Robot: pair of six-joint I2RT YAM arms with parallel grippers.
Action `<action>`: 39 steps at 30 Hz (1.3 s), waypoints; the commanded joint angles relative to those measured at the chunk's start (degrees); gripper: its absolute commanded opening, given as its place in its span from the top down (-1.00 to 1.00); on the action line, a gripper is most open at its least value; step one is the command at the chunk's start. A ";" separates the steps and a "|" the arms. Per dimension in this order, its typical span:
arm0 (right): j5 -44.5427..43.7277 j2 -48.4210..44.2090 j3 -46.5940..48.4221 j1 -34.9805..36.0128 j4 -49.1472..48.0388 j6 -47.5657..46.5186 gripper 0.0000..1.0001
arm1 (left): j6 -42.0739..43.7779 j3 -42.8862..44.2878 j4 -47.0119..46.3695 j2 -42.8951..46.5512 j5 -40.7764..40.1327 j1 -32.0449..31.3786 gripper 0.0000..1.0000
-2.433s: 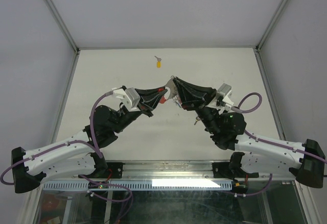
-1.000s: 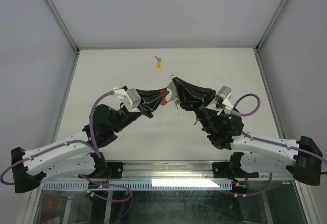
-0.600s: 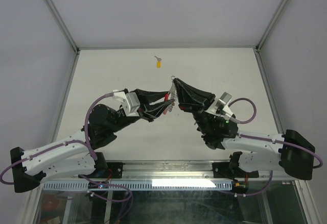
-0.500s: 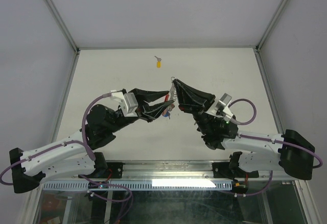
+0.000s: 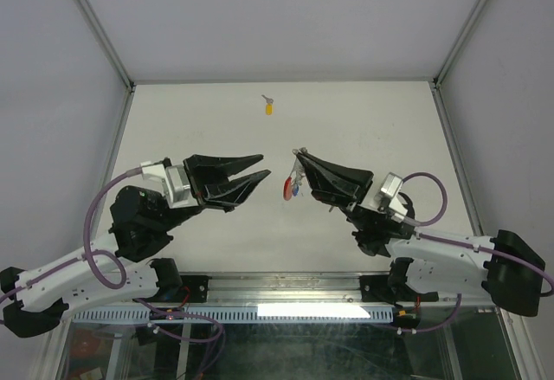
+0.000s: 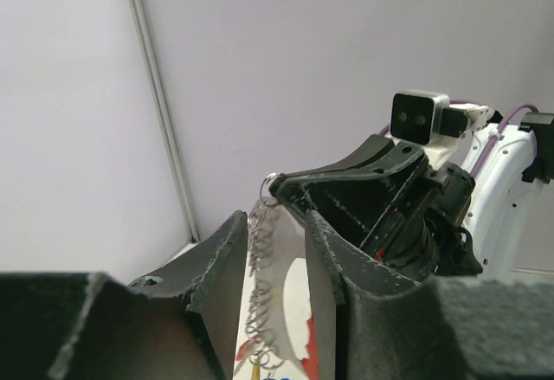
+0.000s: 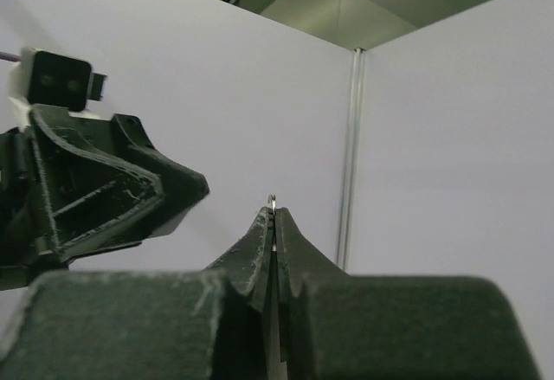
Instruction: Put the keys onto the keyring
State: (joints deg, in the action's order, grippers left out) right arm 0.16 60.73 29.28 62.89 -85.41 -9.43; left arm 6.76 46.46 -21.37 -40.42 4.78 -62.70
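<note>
right gripper (image 5: 299,155) pinched shut on the top ring of the keyring (image 5: 292,183), which hangs straight down from its tip; left gripper (image 5: 263,166) parted and empty just to its left; yellow key (image 5: 269,108) on the table (image 5: 173,120) well beyond both, slightly nearer the left.

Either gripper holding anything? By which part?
Right gripper pinches the keyring by its end wire ring; the rest dangles below. Left gripper is open and holds nothing.

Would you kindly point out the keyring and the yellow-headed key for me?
keyring (image 6: 260,267): left wrist view, on its hanging wire rings.
yellow-headed key (image 5: 269,109): top external view, on its yellow head.
</note>
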 commanded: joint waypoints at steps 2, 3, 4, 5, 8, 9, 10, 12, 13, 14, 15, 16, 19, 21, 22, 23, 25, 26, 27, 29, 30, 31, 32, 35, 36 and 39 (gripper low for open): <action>12.18 -3.24 1.35 -0.65 0.11 2.20 1.00 | 0.95 2.37 3.96 -1.06 4.57 -0.67 0.40; 13.46 -3.59 1.61 -0.62 0.89 2.42 1.00 | 1.27 2.80 4.78 -1.40 5.51 -0.67 0.42; 14.34 -3.95 1.84 -0.74 1.65 2.73 1.00 | 1.55 3.27 5.61 -1.73 6.40 -0.65 0.44; 15.15 -4.17 1.98 -0.75 2.23 2.94 1.00 | 1.78 3.77 6.30 -2.00 7.28 -0.67 0.47; 16.83 -4.62 2.17 -0.82 3.32 3.35 1.00 | 2.55 4.78 7.86 -2.76 9.93 -0.67 0.55; 17.20 -4.73 2.13 -0.82 3.58 3.43 1.00 | 2.77 4.94 8.09 -2.89 10.44 -0.67 0.57; 17.48 -4.86 2.10 -0.84 3.93 3.45 1.00 | 2.94 5.15 8.27 -2.98 10.83 -0.67 0.59; 17.94 -5.04 2.13 -0.84 4.56 3.54 1.00 | 3.15 5.31 8.57 -3.12 11.54 -0.69 0.65; 18.17 -5.09 2.18 -0.84 4.77 3.54 1.00 | 3.24 5.40 8.68 -3.16 11.80 -0.68 0.66; 18.31 -5.09 2.21 -0.84 5.00 3.61 1.00 | 3.32 5.40 8.71 -3.17 12.12 -0.67 0.67; 18.39 -5.09 2.19 -0.84 5.05 3.63 1.00 | 3.34 5.37 8.70 -3.17 12.45 -0.67 0.67; 18.55 -5.09 2.30 -0.84 5.19 3.59 1.00 | 3.33 5.37 8.66 -3.17 12.76 -0.67 0.67; 18.94 -5.14 2.56 -0.83 6.12 3.39 1.00 | 3.35 5.33 8.71 -3.30 13.29 -0.67 0.67; 19.44 -5.18 2.70 -0.84 6.61 3.28 1.00 | 3.34 5.39 8.70 -3.54 13.49 -0.67 0.67; 19.70 -5.18 2.79 -0.86 6.77 3.28 1.00 | 3.34 5.36 8.73 -3.63 13.50 -0.67 0.67; 20.01 -5.18 2.91 -0.92 6.95 3.28 1.00 | 3.36 5.47 8.81 -3.78 13.55 -0.67 0.67; 20.41 -5.34 3.06 -0.93 7.47 3.28 1.00 | 3.34 5.57 9.07 -4.07 13.74 -0.66 0.67; 20.62 -5.47 3.07 -0.91 7.71 3.20 1.00 | 3.42 5.57 9.24 -4.08 13.83 -0.67 0.68; 20.79 -5.51 3.17 -0.93 8.04 3.15 1.00 | 3.45 5.68 9.36 -4.16 13.93 -0.67 0.68; 21.07 -5.75 3.16 -0.93 8.63 3.03 1.00 | 3.60 5.72 9.47 -4.09 14.04 -0.67 0.74; 21.24 -5.91 3.21 -0.93 9.00 2.93 1.00 | 3.73 5.72 9.47 -4.13 14.03 -0.67 0.78; 21.40 -6.08 3.23 -0.93 9.43 2.81 1.00 | 3.84 5.75 9.46 -4.14 14.03 -0.67 0.81; 21.56 -6.23 3.24 -0.93 9.99 2.69 1.00 | 3.91 5.71 9.50 -4.09 14.03 -0.67 0.85; 22.51 -6.83 3.40 -0.89 11.89 2.38 1.00 | 4.26 5.74 9.57 -4.12 14.16 -0.67 0.93; 22.97 -7.06 3.50 -0.92 12.75 2.28 1.00 | 4.25 5.69 9.54 -4.09 14.25 -0.67 0.97; 24.21 -7.74 3.98 -0.93 15.07 1.89 1.00 | 4.76 5.76 9.97 -4.17 14.36 -0.67 1.00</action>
State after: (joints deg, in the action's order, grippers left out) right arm 21.78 54.26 30.02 62.00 -73.67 -6.68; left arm 10.17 50.22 -11.31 -44.27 18.04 -62.70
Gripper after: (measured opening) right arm 0.006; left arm 0.007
